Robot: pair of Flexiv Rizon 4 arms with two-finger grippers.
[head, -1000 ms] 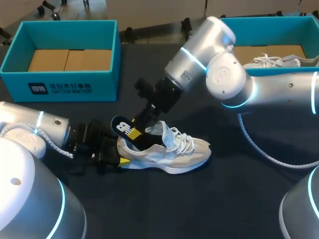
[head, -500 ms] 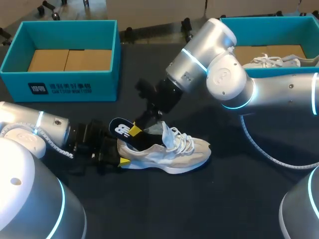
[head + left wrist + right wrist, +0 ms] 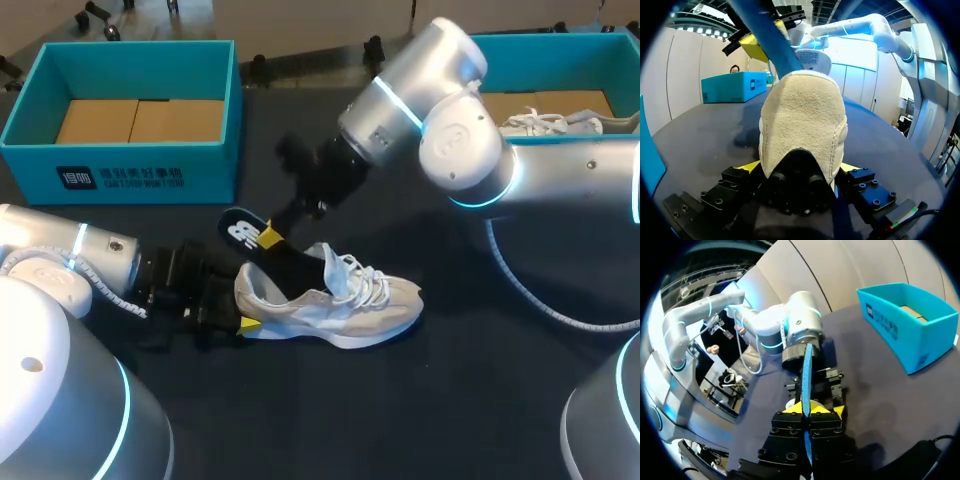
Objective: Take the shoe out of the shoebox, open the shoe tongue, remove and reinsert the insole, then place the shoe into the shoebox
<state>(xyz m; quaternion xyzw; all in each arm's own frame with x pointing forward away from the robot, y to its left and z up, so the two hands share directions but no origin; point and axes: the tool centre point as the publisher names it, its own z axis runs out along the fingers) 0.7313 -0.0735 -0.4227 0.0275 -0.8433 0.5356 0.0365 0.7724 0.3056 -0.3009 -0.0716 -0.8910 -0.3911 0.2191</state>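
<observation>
Shoe (image 3: 330,300) stands on its sole on the tabletop, about mid-width and out of both boxes, with the toe toward the right edge and the heel toward the left edge.

Left end effector (image 3: 240,303): comes in low from the left edge and is clamped on the heel. The left wrist view shows one yellow tip on each side of the heel (image 3: 800,170), both pressed against it.

Right end effector (image 3: 268,238): reaches in from the right, above the shoe's heel opening. Fingers are narrow and pinch the insole (image 3: 262,248) edge-on between the yellow tips (image 3: 806,407).

The insole is dark, tilted up and back toward the far left. Its upper end is in the air and its lower end is down in the shoe's opening.

Shoebox (image 3: 130,170): teal, at the far left corner, with brown cardboard inside. Second box (image 3: 540,62): teal, at the far right corner, with another shoe (image 3: 545,122) inside.
</observation>
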